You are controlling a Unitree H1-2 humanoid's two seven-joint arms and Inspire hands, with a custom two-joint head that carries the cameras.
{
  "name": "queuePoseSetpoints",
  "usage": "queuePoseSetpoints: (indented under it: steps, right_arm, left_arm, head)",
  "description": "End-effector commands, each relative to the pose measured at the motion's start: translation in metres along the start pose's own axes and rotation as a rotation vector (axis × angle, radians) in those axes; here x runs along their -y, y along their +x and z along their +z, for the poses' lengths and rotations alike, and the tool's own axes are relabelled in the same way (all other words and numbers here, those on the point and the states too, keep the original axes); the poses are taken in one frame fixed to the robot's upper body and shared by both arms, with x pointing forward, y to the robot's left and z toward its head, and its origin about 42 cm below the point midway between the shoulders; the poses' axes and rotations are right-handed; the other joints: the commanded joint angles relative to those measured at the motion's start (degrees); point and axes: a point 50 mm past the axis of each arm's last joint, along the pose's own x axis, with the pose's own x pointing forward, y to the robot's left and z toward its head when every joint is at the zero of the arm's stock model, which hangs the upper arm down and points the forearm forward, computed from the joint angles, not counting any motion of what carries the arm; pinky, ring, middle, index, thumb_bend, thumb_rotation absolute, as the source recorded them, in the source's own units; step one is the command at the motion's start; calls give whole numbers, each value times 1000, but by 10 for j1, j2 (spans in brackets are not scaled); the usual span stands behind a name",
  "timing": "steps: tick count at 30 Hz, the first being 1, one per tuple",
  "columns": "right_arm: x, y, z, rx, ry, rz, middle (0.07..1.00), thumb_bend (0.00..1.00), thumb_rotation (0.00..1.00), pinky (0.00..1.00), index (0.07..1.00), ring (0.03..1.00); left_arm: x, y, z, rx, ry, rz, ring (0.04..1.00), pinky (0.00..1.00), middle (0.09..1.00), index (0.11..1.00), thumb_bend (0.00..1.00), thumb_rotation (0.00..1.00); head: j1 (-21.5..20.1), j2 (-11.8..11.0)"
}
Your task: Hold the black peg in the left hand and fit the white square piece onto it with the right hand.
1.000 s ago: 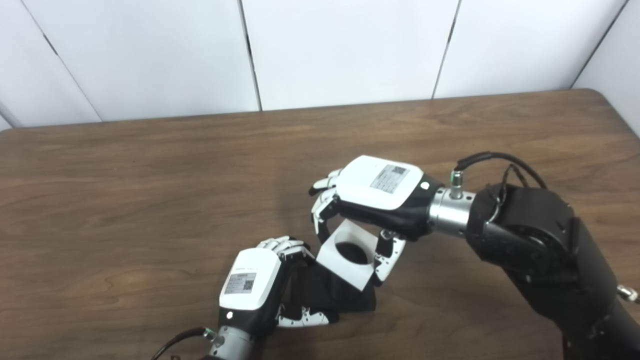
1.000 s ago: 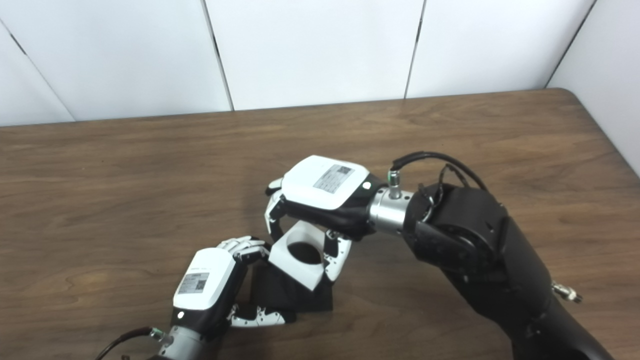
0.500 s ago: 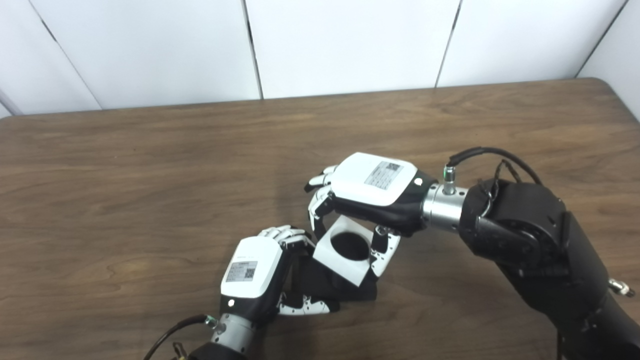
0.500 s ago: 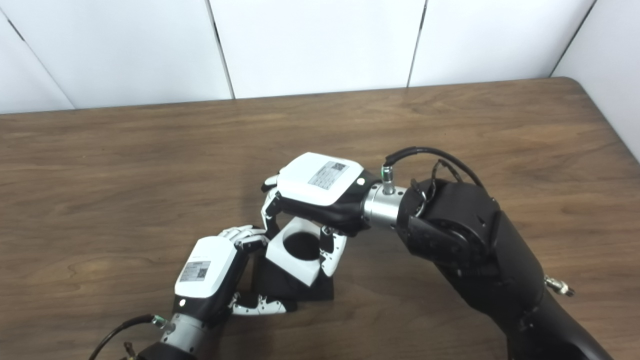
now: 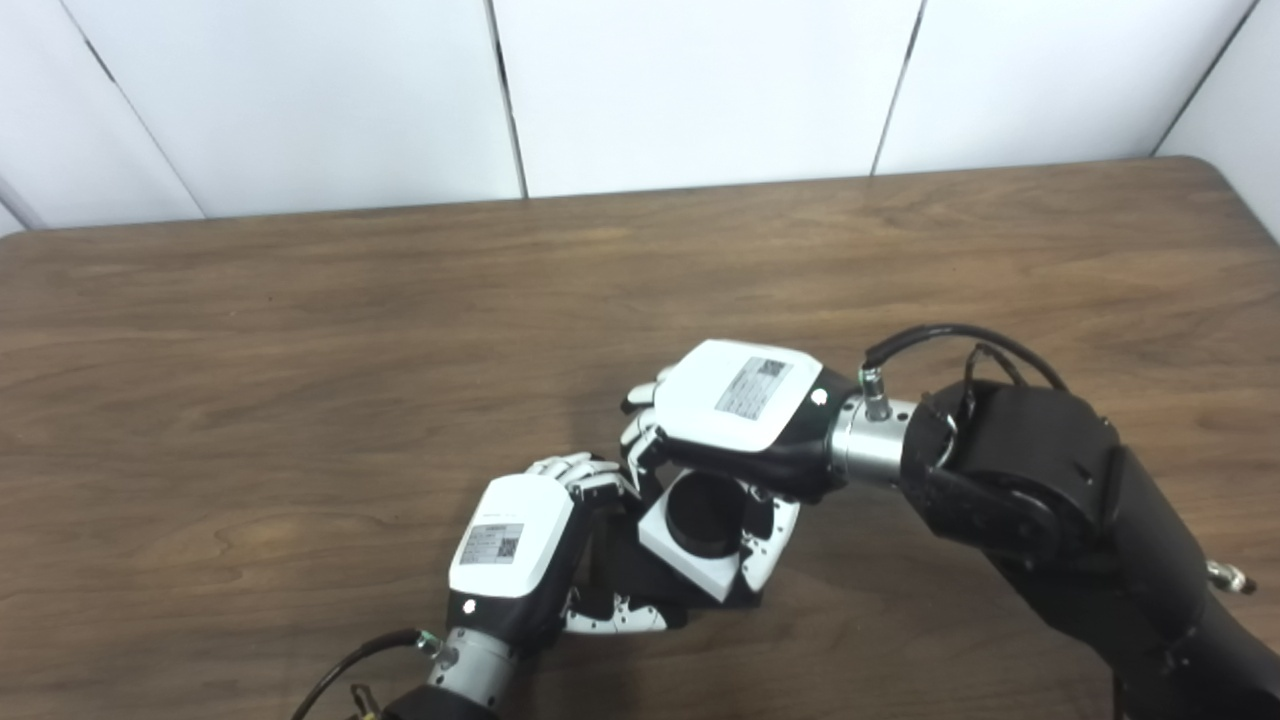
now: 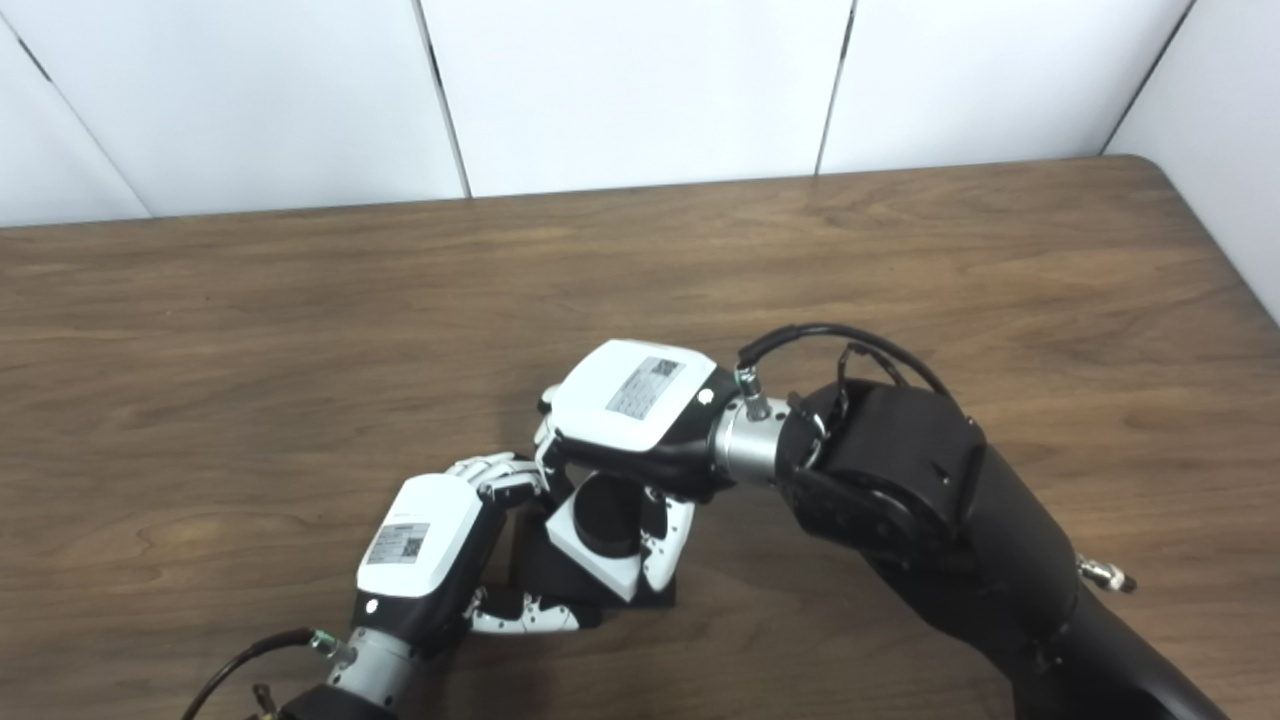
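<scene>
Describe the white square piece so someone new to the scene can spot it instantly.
On the wooden table, look near the front edge where the two hands meet. The white square piece sits between the fingers of the right hand, over the black peg that the left hand steadies. It is the only white block with a round hole, now filled with black.

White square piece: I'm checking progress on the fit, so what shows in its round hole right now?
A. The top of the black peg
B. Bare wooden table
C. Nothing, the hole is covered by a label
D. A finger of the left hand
A: the white square piece, held by the right hand, has the black peg filling its hole.
</scene>
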Motion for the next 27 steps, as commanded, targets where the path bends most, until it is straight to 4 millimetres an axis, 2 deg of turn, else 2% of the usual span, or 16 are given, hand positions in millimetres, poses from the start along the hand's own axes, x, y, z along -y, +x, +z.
queuePoseSetpoints:
  steps: [1, 11, 15, 21, 24, 25, 27]
  right_arm:
    - [12, -4, 2, -5, -60, -47, 824, 993, 390, 878, 697, 927]
    - [14, -5, 0, -20, -25, -67, 831, 962, 511, 928, 729, 959]
    - [18, -6, -4, -40, -11, -100, 867, 972, 564, 947, 796, 977]
    - [23, -10, -8, -73, 2, -119, 899, 971, 605, 969, 850, 983]
    - [24, -12, -11, -87, 22, -140, 893, 979, 591, 957, 857, 976]
    - [24, -13, -12, -92, 27, -143, 892, 979, 589, 956, 858, 975]
    - [24, -14, -14, -100, 36, -151, 888, 981, 584, 956, 851, 972]
  left_arm:
    - [5, -4, -2, -23, -5, -44, 823, 810, 756, 488, 515, 49]
    - [5, -4, -3, -29, 0, -52, 822, 806, 757, 488, 515, 50]
    - [5, -4, -4, -32, 7, -55, 821, 806, 756, 488, 514, 51]
    - [5, -3, -4, -45, 18, -53, 813, 812, 749, 491, 512, 54]
    - [4, -3, -6, -63, 51, -69, 820, 825, 768, 497, 512, 70]
    - [3, -3, -6, -67, 60, -71, 823, 829, 780, 601, 611, 162]
    - [3, -3, -6, -74, 68, -67, 832, 834, 812, 755, 780, 338]
  head:
    - [0, 0]
    - [-1, 0]
    - [0, -1]
    - [2, -1]
    - [2, -2]
    - [2, -2]
    - [2, -2]
